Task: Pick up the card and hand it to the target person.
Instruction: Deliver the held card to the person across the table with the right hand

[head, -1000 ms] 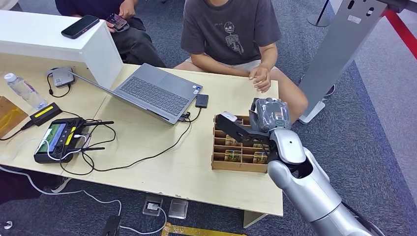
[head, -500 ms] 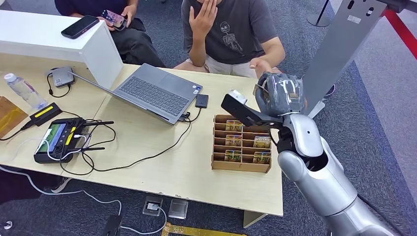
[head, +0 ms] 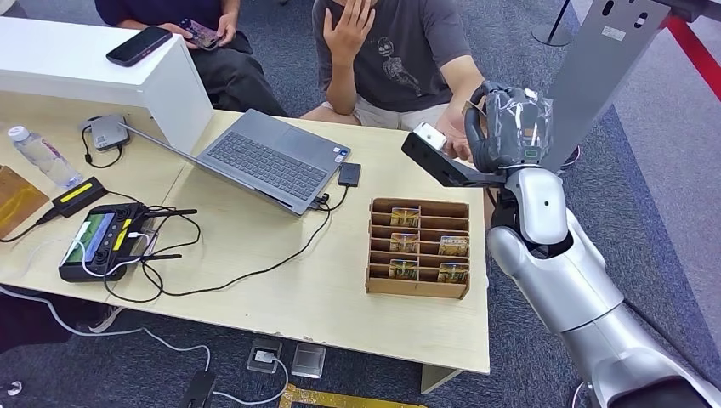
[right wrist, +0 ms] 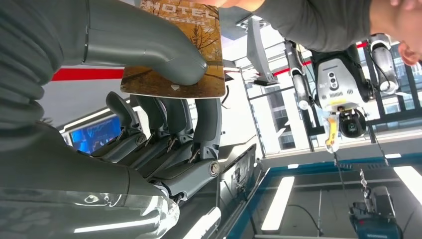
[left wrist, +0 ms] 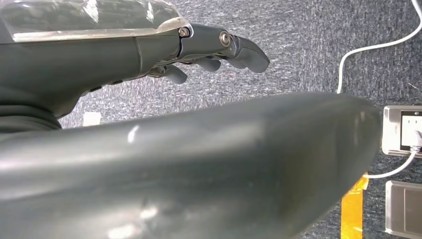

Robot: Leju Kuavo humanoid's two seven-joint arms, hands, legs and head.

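My right hand (head: 502,127) is raised above the table's far right corner, close to the outstretched hand (head: 462,136) of the person in the grey T-shirt (head: 400,51). The right wrist view shows a brown card (right wrist: 191,55) printed "MOTEL" pinched between the thumb and the fingers (right wrist: 169,124) of that right hand (right wrist: 164,84). The wooden card box (head: 417,248) sits on the table below, with several more cards standing in its slots. My left hand (left wrist: 219,47) hangs over the carpet, its fingers slightly curled around nothing.
An open laptop (head: 263,157), a small black drive (head: 349,175), a controller (head: 100,238) with tangled cables and a water bottle (head: 38,157) lie on the table (head: 281,297). A second person with a phone (head: 200,36) sits at the back. A grey stand (head: 587,85) rises at right.
My right hand has lifted from the card box with the card and moved up and away, toward the person's outstretched hand. The person raised the other hand to the face.
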